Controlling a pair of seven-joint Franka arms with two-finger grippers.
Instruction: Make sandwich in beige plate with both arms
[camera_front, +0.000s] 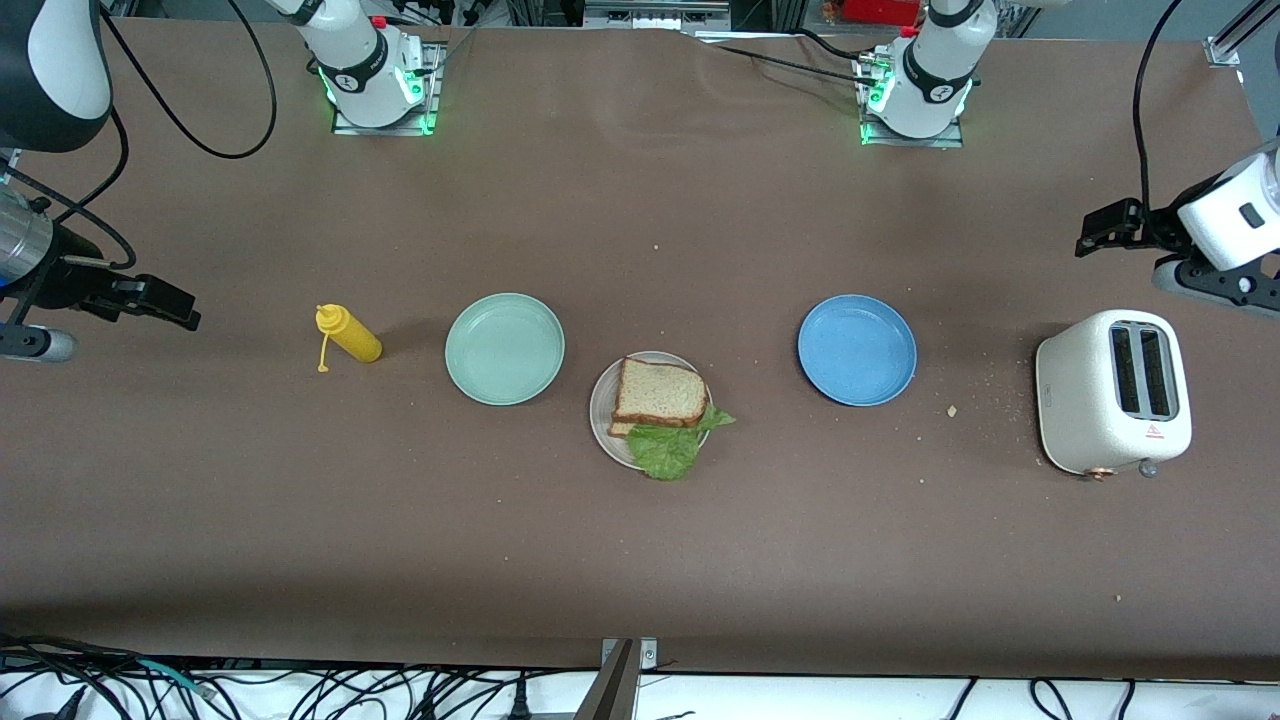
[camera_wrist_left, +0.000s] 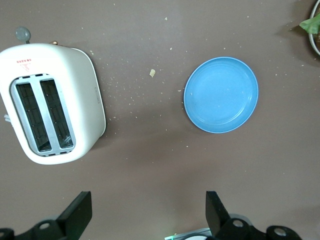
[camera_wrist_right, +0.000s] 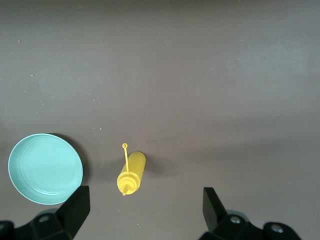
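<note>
The sandwich (camera_front: 658, 396) sits assembled on the beige plate (camera_front: 603, 412) at mid-desk, between the mint plate (camera_front: 505, 349) and blue plate (camera_front: 857, 350), its lettuce (camera_front: 672, 446) spilling over the rim, so the task looks done. Both arms are at their own desk ends, apparently to leave the plate clear: the left pincer (camera_wrist_left: 149, 216) is spread near the toaster (camera_wrist_left: 50, 101), and the right pincer (camera_wrist_right: 145, 214) spread near the mustard bottle (camera_wrist_right: 132, 173).

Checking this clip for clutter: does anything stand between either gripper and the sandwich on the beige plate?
The mustard bottle and mint green plate lie between the right gripper and the sandwich on the beige plate. The blue plate and toaster lie toward the left gripper.
</note>
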